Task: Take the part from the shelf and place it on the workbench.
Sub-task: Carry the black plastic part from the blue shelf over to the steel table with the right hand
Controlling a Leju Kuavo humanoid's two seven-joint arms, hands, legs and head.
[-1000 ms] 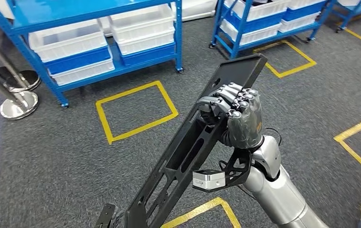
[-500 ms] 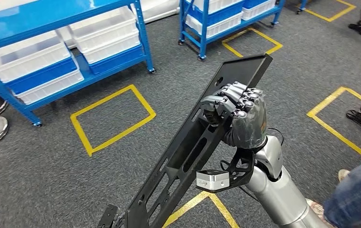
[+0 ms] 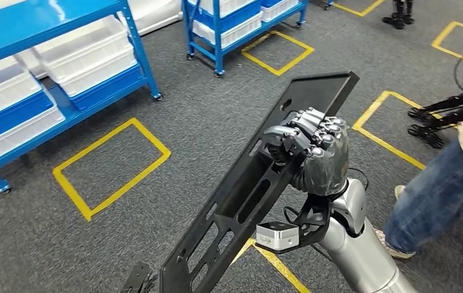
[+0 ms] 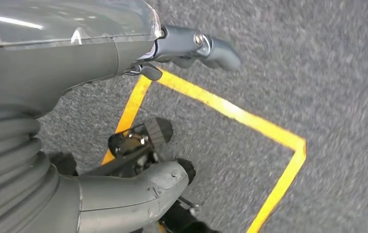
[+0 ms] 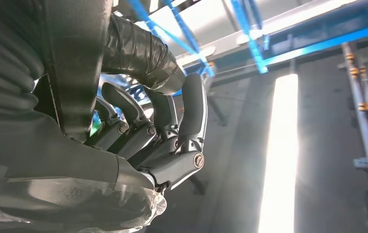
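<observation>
The right hand (image 3: 314,149) grips a long black part (image 3: 247,195), fingers wrapped around its edge, above grey carpet (image 3: 174,183); the left hand's (image 4: 99,194) finger state is unclear.

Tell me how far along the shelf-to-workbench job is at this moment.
The pick-up looks done: the right hand grips the long black part, held tilted over the grey carpet, away from the blue shelves. The carry is under way. Placing remains; I see no workbench. A person stands at the right. The left hand hangs over yellow floor tape.
</observation>
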